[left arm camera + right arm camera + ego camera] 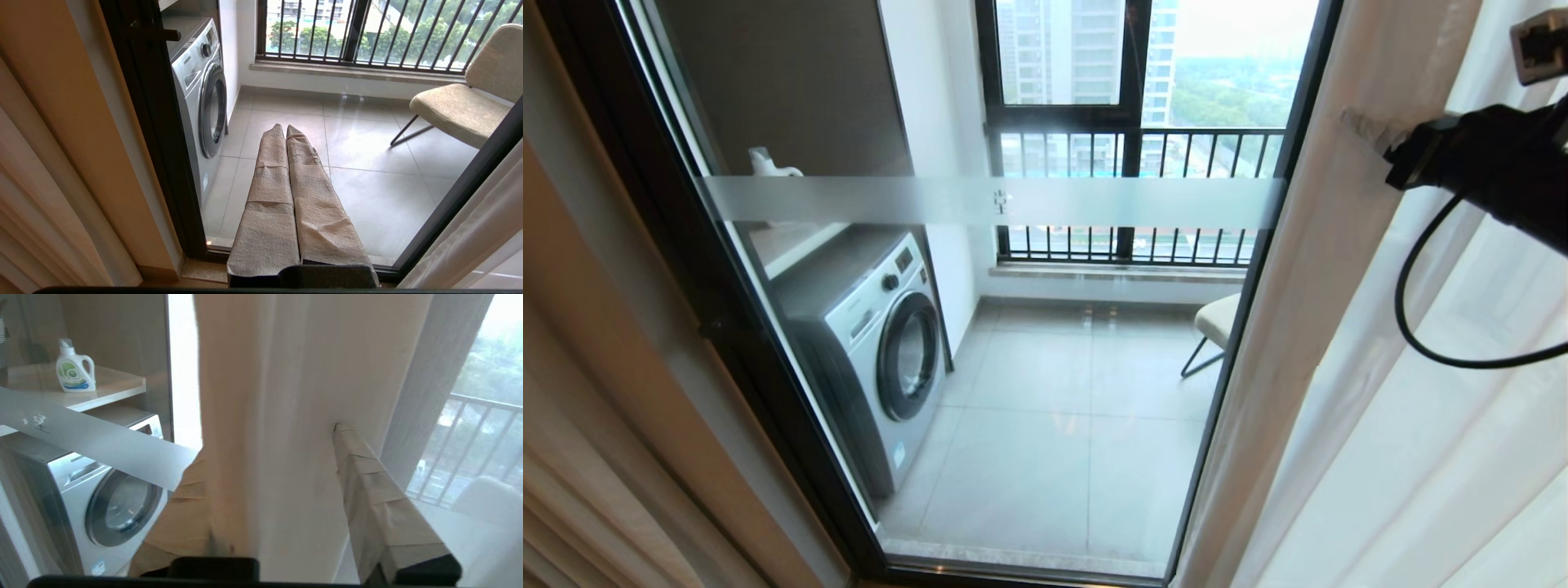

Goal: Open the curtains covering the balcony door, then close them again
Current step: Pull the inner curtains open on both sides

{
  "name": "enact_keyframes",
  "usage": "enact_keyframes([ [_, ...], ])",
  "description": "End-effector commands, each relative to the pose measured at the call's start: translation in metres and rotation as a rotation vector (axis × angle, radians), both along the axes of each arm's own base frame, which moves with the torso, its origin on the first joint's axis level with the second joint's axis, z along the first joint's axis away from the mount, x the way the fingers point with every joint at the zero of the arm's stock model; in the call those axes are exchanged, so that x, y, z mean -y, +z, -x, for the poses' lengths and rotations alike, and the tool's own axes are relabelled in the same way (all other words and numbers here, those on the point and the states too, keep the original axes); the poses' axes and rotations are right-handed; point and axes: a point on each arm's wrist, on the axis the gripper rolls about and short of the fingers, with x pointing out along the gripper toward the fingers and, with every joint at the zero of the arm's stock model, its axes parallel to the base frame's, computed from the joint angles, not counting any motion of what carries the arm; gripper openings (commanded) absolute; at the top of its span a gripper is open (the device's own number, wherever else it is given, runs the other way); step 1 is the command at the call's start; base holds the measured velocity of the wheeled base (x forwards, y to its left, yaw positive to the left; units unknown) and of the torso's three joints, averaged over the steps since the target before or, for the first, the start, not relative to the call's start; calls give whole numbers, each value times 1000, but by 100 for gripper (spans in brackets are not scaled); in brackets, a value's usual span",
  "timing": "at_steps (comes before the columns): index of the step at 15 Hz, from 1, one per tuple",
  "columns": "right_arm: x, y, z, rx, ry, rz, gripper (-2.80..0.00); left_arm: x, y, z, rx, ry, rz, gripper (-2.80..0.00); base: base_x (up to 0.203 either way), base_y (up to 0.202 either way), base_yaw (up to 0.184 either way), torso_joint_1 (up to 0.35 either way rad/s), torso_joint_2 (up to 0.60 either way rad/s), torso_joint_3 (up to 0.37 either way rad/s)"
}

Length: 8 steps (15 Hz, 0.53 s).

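**Grabbing the sheer edge to pull it shut**

My right gripper (269, 490) straddles the curtains (294, 396), fingers apart, fabric between, not pinched yet. Better to bite deep so it won't slip. Left gripper (286, 134) sits pressed together, idle. Beyond, the balcony door (1013, 202) stands uncovered.

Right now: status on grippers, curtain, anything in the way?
Right gripper straddling white sheer curtain edge, jaws apart. Left gripper shut, empty, parked low. Balcony door glass exposed. No obstruction seen.
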Motion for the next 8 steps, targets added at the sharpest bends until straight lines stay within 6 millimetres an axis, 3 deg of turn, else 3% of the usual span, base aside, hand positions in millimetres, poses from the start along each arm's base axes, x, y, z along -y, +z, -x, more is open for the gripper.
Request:
enact_keyframes([
  [1,2,1,1,7,-22,-5,-280,0,0,0,1,0,1,-280,0,0,0,0,0,0],
  [8,30,10,13,35,-139,-12,-280,0,0,0,1,0,1,-280,0,0,0,0,0,0],
])
